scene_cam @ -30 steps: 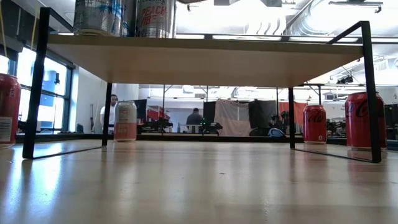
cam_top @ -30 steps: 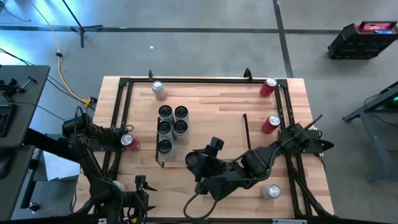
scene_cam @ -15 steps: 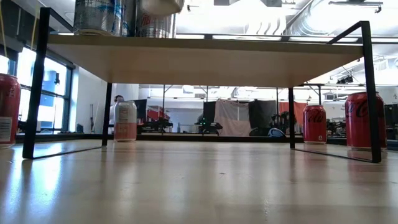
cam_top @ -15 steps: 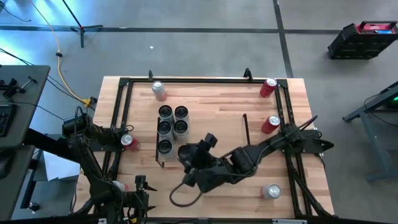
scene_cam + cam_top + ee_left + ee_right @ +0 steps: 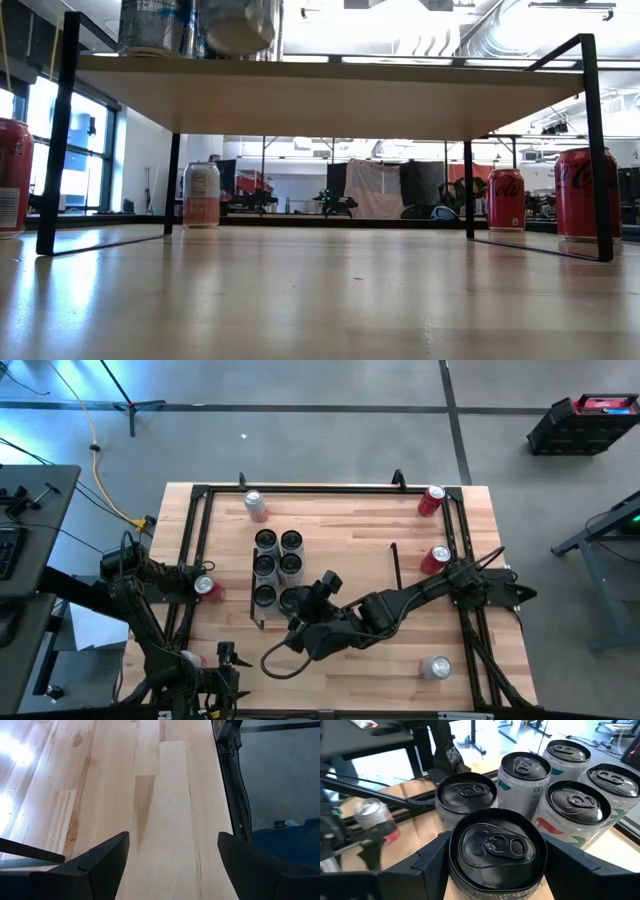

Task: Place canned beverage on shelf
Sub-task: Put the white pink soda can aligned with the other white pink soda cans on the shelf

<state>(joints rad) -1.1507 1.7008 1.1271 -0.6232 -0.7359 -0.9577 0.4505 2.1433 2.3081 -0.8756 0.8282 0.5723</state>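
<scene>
Canned beverage held above shelf, beside five cans already placed.
Dark-topped can (image 5: 495,851) upright, clamped between right gripper (image 5: 492,870) fingers; light-wood shelf (image 5: 330,90) carries five upright cans (image 5: 277,565) at its left end.

table (image 5: 340,530): wood, red cans standing | shelf (image 5: 340,555): five cans (image 5: 277,558) upright, clustered at one end

The right gripper (image 5: 495,865) reaches across centre, fingers clamped on a load; the left gripper (image 5: 172,857) waits spread wide.
</scene>
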